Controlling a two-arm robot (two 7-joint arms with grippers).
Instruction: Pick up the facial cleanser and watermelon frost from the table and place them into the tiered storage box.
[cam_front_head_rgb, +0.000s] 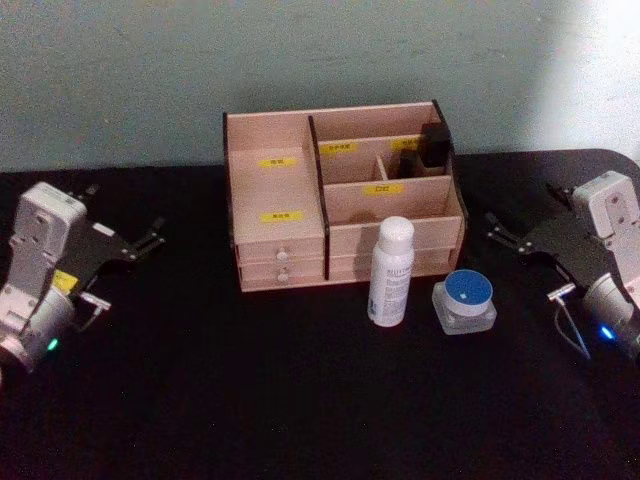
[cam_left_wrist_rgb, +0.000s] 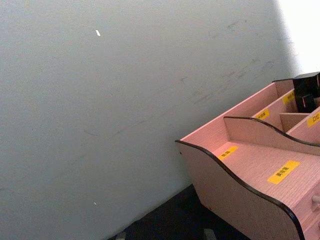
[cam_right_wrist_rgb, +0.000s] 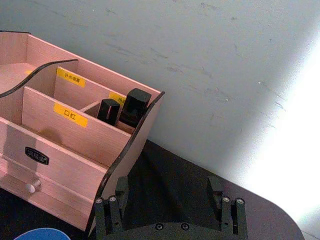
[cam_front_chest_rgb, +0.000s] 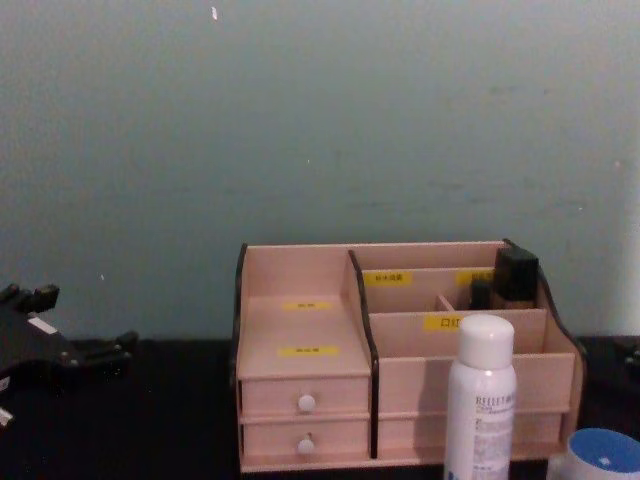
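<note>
Two items wait on the table (cam_front_head_rgb: 250, 390). A white bottle (cam_front_head_rgb: 390, 272), likely the facial cleanser, stands upright just in front of the tiered storage box (cam_front_head_rgb: 272, 135), which sits toward the table's back edge. A blue-lidded jar (cam_front_head_rgb: 466, 303) stands just beside the bottle on the side of the right edge. The right gripper (cam_front_head_rgb: 497, 232) hovers near that edge, fingers spread and empty. The left gripper (cam_front_head_rgb: 150, 238) is parked near the left edge, also spread. The right gripper should probably take the jar first, closing squarely across its sides without nudging the tall, tippy bottle.
</note>
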